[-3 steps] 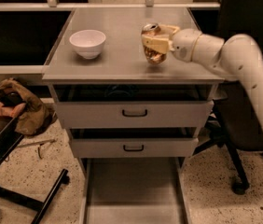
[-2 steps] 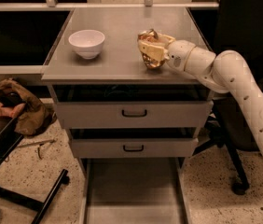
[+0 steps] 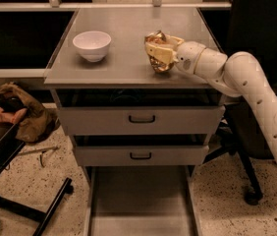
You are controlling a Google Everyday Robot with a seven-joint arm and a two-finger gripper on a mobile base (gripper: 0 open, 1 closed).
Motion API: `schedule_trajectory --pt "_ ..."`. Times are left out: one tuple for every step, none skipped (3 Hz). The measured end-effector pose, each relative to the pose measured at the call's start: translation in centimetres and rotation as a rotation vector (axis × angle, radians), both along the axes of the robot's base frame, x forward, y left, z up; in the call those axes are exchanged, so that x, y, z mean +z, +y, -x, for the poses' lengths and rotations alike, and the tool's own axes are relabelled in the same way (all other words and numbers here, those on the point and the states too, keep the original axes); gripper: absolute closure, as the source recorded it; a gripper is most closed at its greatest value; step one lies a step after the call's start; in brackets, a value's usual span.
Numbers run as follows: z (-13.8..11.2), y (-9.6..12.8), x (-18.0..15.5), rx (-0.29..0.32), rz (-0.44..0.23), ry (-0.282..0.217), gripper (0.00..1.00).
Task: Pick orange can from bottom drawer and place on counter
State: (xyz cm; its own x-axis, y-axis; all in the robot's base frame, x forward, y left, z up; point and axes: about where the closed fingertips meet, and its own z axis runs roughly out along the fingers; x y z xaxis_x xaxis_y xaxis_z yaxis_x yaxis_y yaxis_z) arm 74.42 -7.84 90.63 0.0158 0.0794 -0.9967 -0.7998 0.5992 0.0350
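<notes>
The orange can (image 3: 158, 63) is a shiny, dented golden can standing on the grey counter (image 3: 124, 73), right of centre. My gripper (image 3: 157, 52) reaches in from the right on the white arm and is starting to open around the can, its pale fingers (image 3: 163, 49) wrapped over the can's top and side. The bottom drawer (image 3: 141, 200) is pulled out below the cabinet and shows a bare grey tray floor.
A white bowl (image 3: 92, 44) sits on the counter's left part. Two grey drawers with black handles (image 3: 142, 118) are shut below the top. A black chair base (image 3: 249, 193) stands on the right, a brown bag (image 3: 18, 109) and black frame on the left floor.
My gripper has moved the can left and lower, down to the counter surface; the arm has swung down and in with it.
</notes>
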Motion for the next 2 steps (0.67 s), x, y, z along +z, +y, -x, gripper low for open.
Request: schedule_trajectory --pt "0.00 0.00 0.00 0.000 0.000 0.000 0.58" --pt "0.00 0.01 0.00 0.000 0.000 0.000 0.35"
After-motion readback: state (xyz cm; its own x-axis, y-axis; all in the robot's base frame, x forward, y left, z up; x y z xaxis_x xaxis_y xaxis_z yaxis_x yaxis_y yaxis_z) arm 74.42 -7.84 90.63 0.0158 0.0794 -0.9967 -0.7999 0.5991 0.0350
